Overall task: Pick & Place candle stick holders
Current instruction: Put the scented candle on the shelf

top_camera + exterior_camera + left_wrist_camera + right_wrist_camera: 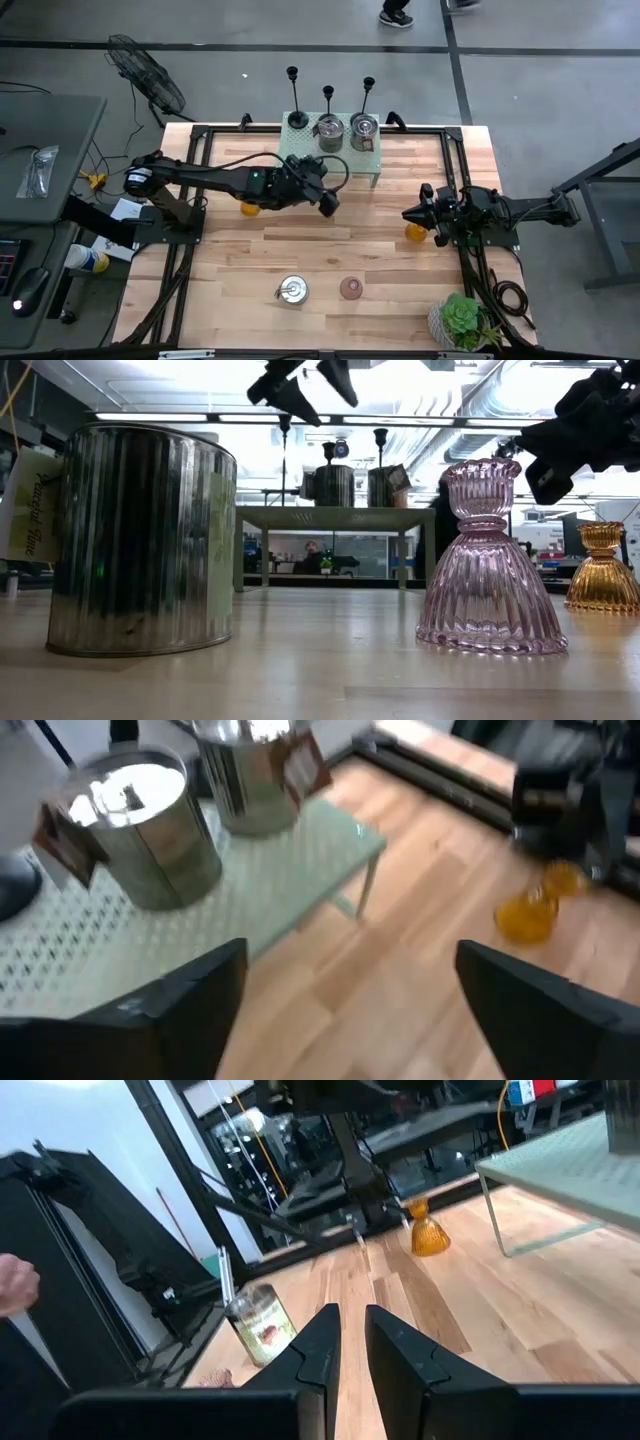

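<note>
Three thin black candle stick holders [292, 95] [328, 105] [368, 98] stand at the far side on a small pale green stand [340, 165], two of them close to two silver tins [330, 130]. I cannot tell whether those two stand behind the tins or in them. My left gripper [325, 200] [350, 955] hovers open above the table, just in front of the stand's near edge, with nothing between its fingers. At the table's right side my right gripper [412, 215] [350, 1330] rests shut and empty.
An amber glass holder [415, 232] sits beside my right gripper, another [250, 208] under my left arm. A silver tin [292, 290] and a pink glass holder [350, 288] stand near the front edge. A potted plant [460, 320] fills the near right corner.
</note>
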### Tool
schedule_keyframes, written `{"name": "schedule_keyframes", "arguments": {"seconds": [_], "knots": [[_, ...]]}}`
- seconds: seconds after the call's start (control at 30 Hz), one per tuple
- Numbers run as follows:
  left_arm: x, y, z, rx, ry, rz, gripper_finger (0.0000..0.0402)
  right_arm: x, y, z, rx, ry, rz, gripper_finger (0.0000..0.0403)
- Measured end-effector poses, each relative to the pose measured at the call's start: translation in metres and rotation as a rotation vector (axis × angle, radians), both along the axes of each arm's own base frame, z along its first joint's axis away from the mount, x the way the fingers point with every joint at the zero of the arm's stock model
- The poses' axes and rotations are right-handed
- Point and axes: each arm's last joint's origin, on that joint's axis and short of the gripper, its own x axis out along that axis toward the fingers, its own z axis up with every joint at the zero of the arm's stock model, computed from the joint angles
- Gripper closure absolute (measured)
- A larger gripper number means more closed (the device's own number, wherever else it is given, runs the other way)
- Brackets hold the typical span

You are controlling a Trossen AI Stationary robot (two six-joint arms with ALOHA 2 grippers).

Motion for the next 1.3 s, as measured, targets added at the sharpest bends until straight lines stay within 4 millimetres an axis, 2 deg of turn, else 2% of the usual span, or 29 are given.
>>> {"name": "schedule_keyframes", "arguments": {"seconds": [0.3,0.47,0.7,0.87,1.03,1.3], "knots": [[-0.009,-0.019,0.006,0.012,0.061,-0.172,0.0244,0.000,0.000,-0.001,-0.001,0.009,-0.003,0.0359],[-0.009,-0.030,0.006,0.052,0.099,-0.289,0.0297,0.000,0.000,-0.001,-0.001,0.009,-0.003,0.0359],[-0.013,-0.044,0.003,0.130,0.193,-0.457,0.0309,0.000,0.000,-0.001,-0.001,0.009,-0.003,0.0359],[-0.028,-0.043,0.004,0.064,0.278,-0.536,0.0309,0.000,0.000,-0.001,-0.001,0.009,-0.003,0.0359],[-0.044,-0.041,0.002,-0.009,0.381,-0.550,0.0309,0.001,0.000,-0.001,-0.001,0.009,-0.003,0.0359],[-0.066,-0.038,0.017,-0.035,0.376,-0.581,0.0309,0.001,0.000,-0.001,-0.001,0.015,-0.004,0.0359]]}}
